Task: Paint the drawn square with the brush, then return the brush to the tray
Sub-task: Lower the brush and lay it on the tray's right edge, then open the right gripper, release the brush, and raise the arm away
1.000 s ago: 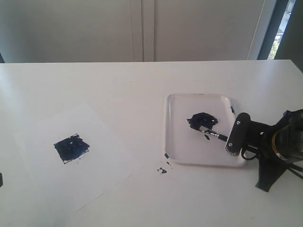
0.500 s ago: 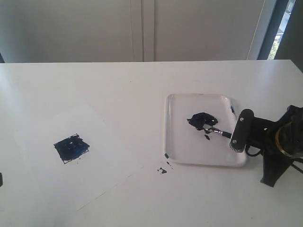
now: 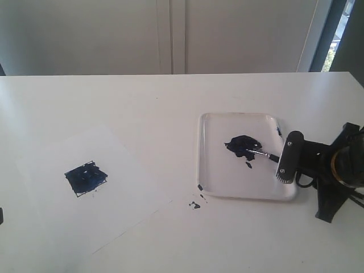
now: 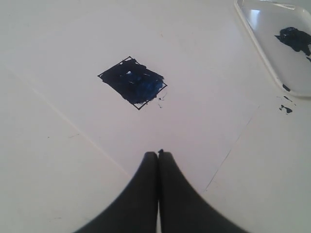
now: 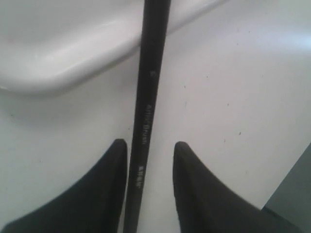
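On the worktop (image 3: 142, 102): a glossy white tray (image 3: 207, 170) sits to the right and a paper sheet (image 3: 125, 165) to the left, the two well apart.
Brush (image 3: 264, 154): it lies in the tray with its dark tip at the edge of the blue paint blob (image 3: 243, 144). Its black handle runs out over the tray's right rim toward the right arm.
Right pincer (image 5: 150, 144): the fingers stand apart at the tray's right edge, one on either side of the handle. The wrist view shows the handle close against one finger with a clear gap to the other, so it is not clamped.
Left pincer (image 4: 158, 154): the fingers are pressed together with nothing between them, high above the worktop.
Drawn square (image 3: 86, 178): tilted on the paper and smeared dark blue with a few small white gaps, it lies ahead of the left pincer and far from the brush and tray.
Spatters (image 3: 195, 205): a few dark specks dot the worktop just outside the tray's near left corner.
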